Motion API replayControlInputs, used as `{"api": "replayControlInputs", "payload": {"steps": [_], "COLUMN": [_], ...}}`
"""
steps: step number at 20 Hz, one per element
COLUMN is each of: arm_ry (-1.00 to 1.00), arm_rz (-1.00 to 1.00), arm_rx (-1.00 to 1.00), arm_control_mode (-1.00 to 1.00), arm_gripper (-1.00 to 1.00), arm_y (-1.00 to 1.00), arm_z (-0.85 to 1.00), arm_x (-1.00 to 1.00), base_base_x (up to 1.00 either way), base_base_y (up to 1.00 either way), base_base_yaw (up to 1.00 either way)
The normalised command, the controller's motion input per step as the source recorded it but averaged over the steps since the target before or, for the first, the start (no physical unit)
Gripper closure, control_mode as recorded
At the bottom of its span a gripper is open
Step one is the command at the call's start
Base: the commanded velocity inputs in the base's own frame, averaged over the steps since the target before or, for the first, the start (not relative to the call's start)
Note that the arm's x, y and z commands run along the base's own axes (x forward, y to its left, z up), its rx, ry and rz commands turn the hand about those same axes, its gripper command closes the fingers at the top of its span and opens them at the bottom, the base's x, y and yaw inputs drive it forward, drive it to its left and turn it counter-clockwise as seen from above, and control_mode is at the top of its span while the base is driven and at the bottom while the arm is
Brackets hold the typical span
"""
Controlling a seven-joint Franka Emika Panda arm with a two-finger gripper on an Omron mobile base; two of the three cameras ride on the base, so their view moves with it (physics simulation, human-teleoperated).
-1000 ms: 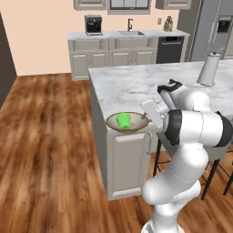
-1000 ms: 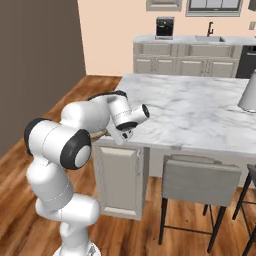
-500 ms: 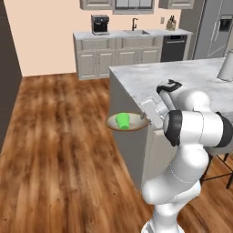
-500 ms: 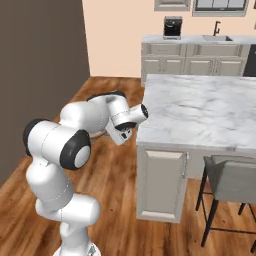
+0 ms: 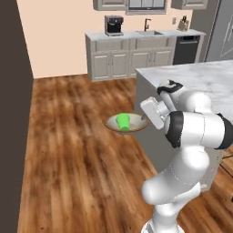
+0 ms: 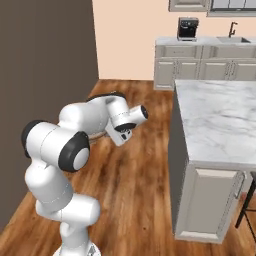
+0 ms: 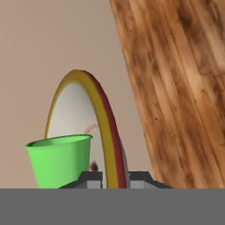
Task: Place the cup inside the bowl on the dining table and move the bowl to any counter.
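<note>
The bowl (image 5: 112, 124), brown-rimmed with a pale inside, hangs level over the wooden floor, left of the dining table (image 5: 195, 76). The green cup (image 5: 123, 121) lies inside it. My gripper (image 5: 144, 119) is shut on the bowl's right rim. In the hand view the bowl's rim (image 7: 107, 132) runs edge-on between my fingertips (image 7: 90, 178), with the cup (image 7: 59, 161) on its left. The counter (image 5: 142, 34) with sink and faucet stands along the far wall, and also shows in the right base view (image 6: 210, 43), beyond the dining table (image 6: 225, 120).
A black coffee machine (image 5: 113, 25) stands on the counter's left end. A dark dishwasher (image 5: 185, 49) sits at its right. A tall dark wall (image 5: 10, 113) closes off the left side. Open wooden floor (image 5: 77, 136) lies between me and the counter.
Both base views have shifted: the base has driven left, off the island's corner. The bowl with the cup stays in my gripper and now hangs over the floor instead of the table's edge.
</note>
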Motion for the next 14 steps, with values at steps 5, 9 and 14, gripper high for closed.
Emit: {"api": "replayControlInputs", "payload": {"steps": [5,9,14], "arm_ry": [0.0,0.0,0.0], "arm_rz": [0.0,0.0,0.0], "arm_rx": [0.0,0.0,0.0], "arm_control_mode": [1.0,1.0,1.0], "arm_gripper": [1.0,1.0,1.0], "arm_y": [0.0,0.0,0.0], "arm_z": [0.0,0.0,0.0], "arm_x": [0.0,0.0,0.0], "base_base_x": [0.98,1.0,1.0], "base_base_y": [0.55,0.47,0.35], "base_base_yaw": [0.0,0.0,0.0]}}
